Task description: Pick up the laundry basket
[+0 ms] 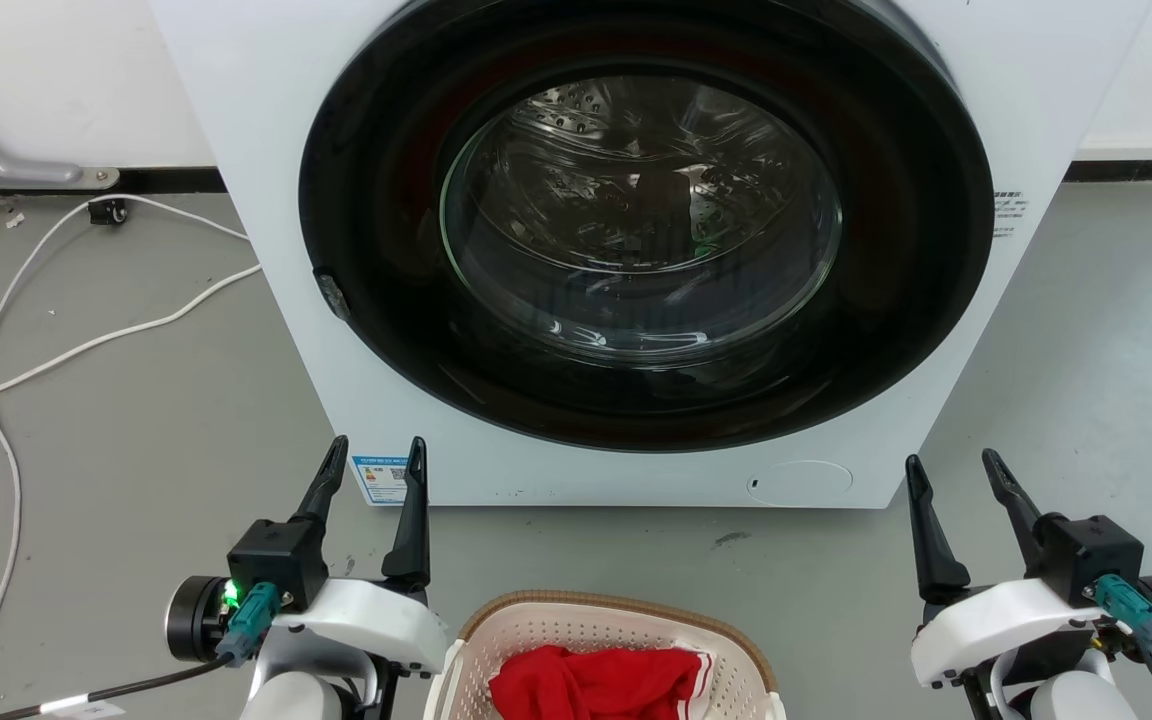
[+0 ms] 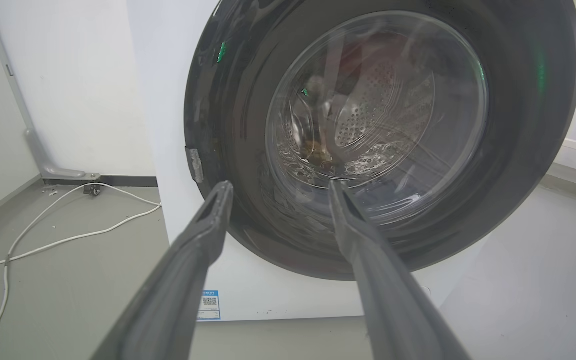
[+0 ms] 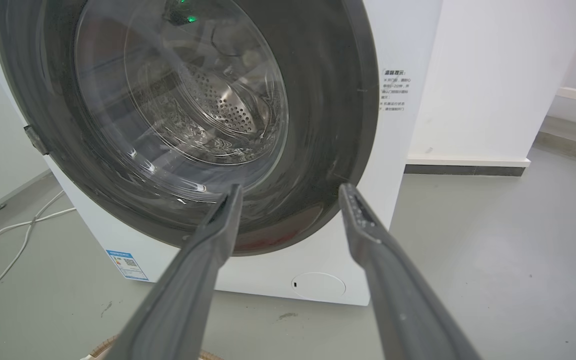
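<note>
Grey floor (image 1: 136, 450); white washing machine (image 1: 256, 120) at 12 o'clock. Your laundry basket (image 1: 616, 603) sits at 6 o'clock, mouth up; long axis cropped, untellable. Your left gripper (image 1: 378, 445) and right gripper (image 1: 951, 458) flank it, both spread.

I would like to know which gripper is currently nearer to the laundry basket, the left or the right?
Left. The left gripper sits close beside the laundry basket, at its left edge. The right gripper stands farther off its right side, with bare floor between.
</note>
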Tool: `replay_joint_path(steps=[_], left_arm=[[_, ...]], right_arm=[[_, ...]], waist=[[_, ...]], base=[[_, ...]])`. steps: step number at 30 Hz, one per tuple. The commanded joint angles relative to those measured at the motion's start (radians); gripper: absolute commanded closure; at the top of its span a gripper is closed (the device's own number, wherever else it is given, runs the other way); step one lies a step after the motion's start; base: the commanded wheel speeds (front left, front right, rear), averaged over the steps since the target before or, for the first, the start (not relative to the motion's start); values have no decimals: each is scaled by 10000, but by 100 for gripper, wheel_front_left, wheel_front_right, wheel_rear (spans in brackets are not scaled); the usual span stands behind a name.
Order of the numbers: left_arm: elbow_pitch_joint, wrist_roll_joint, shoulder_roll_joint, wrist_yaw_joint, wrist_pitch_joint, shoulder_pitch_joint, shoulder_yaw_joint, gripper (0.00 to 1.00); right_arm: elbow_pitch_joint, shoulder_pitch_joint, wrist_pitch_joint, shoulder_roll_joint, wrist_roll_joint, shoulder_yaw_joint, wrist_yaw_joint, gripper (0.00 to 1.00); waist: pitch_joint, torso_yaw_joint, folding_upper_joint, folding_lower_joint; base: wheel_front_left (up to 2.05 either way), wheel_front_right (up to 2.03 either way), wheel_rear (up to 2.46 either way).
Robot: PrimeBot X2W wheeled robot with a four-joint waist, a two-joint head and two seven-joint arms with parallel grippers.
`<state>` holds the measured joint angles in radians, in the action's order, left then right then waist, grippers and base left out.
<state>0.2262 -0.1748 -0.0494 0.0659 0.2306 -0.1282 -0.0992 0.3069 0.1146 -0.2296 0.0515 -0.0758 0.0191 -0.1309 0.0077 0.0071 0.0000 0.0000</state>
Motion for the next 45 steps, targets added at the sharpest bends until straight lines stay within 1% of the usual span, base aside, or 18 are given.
replay_joint_path(steps=[1, 17, 24, 34, 39, 45], left_arm=[[-9, 218, -16, -45, 81, -89, -39, 0], [-5, 1186, -14, -173, 374, -45, -92, 0], [-26, 1056, -13, -230, 362, 36, -33, 0], [-5, 1138, -14, -226, 362, 3, -3, 0], [297, 1202, -14, -118, 360, -377, 28, 0], [1245, 1181, -13, 36, 351, -966, 128, 0]], right_arm=[[21, 158, -94, -17, 215, -21, 3, 0], [40, 199, -379, -23, 1144, 161, 3, 0], [36, 214, -359, -23, 903, 243, 3, 0], [129, 251, -357, -23, 875, 229, 3, 0], [492, 449, -357, -23, 791, 174, 3, 0], [1239, 890, -223, -24, 684, 23, 3, 0]], waist=[[0, 2, 0, 0], [28, 23, 0, 0], [60, 26, 0, 0], [132, 23, 0, 0], [460, 51, 0, 0], [1139, 49, 0, 0]], base=[[0, 0, 0], [0, 0, 0], [0, 0, 0], [0, 0, 0], [0, 0, 0], [0, 0, 0]])
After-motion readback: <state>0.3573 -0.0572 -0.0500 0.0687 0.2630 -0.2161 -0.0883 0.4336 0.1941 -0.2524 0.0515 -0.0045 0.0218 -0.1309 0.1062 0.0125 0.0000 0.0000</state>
